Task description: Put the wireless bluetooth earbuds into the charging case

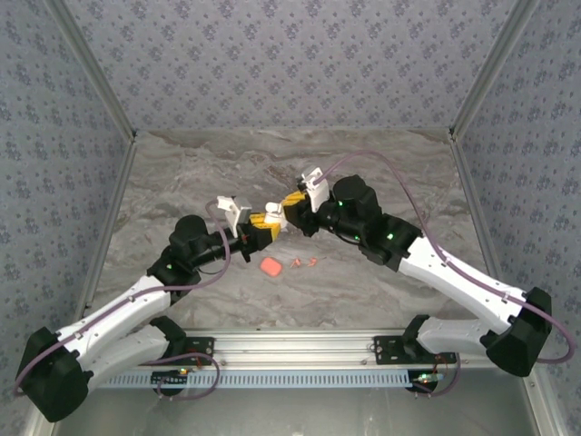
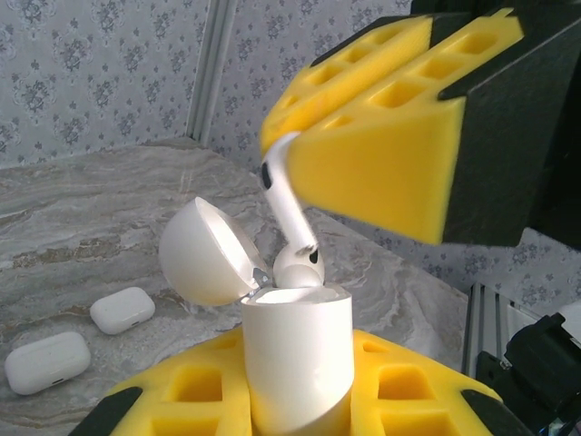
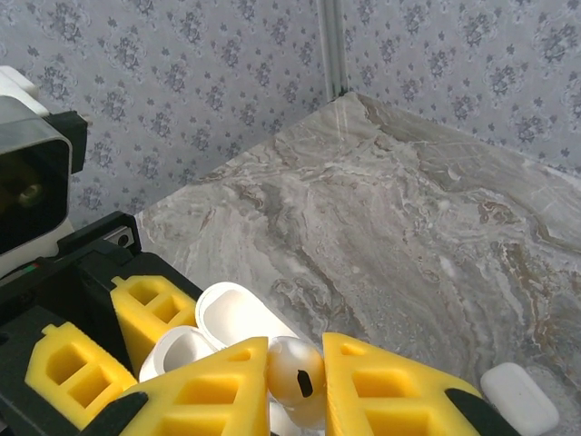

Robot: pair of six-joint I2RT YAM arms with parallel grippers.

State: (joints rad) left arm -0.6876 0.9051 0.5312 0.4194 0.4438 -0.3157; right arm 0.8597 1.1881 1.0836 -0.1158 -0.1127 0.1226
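Note:
The white charging case (image 2: 295,354) stands upright between my left gripper's (image 2: 295,404) yellow pads, its round lid (image 2: 204,250) swung open to the left. My right gripper (image 3: 295,386) is shut on a white earbud (image 3: 295,371). In the left wrist view the earbud (image 2: 292,218) hangs stem-up from the right gripper's pads (image 2: 381,136), its head at the case's opening. In the top view the two grippers meet mid-table, left gripper (image 1: 261,224) and right gripper (image 1: 292,207), with the case (image 1: 272,211) between them. Two salmon-red earbuds (image 1: 304,262) lie on the table just in front.
A salmon-red case (image 1: 270,266) lies beside the red earbuds. Two shut white cases (image 2: 121,309) (image 2: 47,361) rest on the marble table, and a white case (image 3: 519,397) shows at the right wrist view's lower right. Patterned walls enclose the table.

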